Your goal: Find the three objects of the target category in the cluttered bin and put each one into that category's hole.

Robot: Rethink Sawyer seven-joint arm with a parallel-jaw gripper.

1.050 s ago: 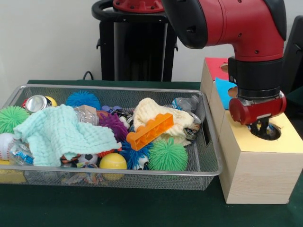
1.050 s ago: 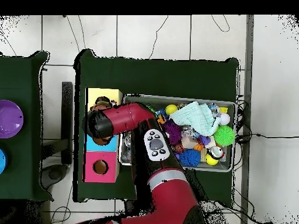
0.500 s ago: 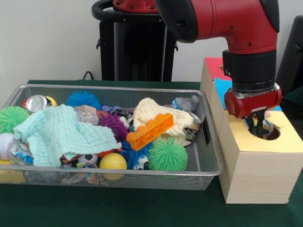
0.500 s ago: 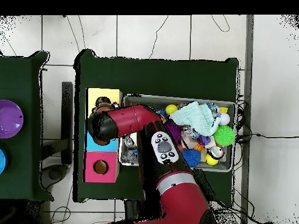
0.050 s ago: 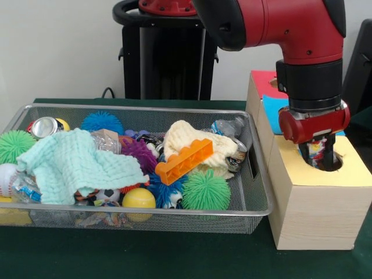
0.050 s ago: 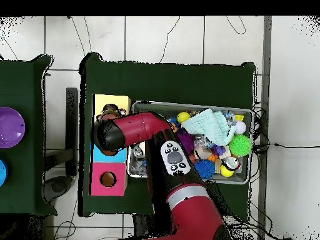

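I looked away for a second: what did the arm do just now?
The gripper was low in the hole of the yellow box; it lifted slightly, then hovers there with something small and colourful showing between its fingers. Everything in the bin stayed put.

Front view: even, soft indoor light, fairly bright, no hard shadows. Small glare on the crushed silver metal can (image 5: 45,126) and a sheen on the glossy red arm shell (image 5: 302,26). Wire mesh bin (image 5: 256,192) throws a faint shadow on the dark green tablecloth (image 5: 145,256). Slight softness overall, esp. at the gripper. Overhead view: flatter, dimmer, small detail hard to read.
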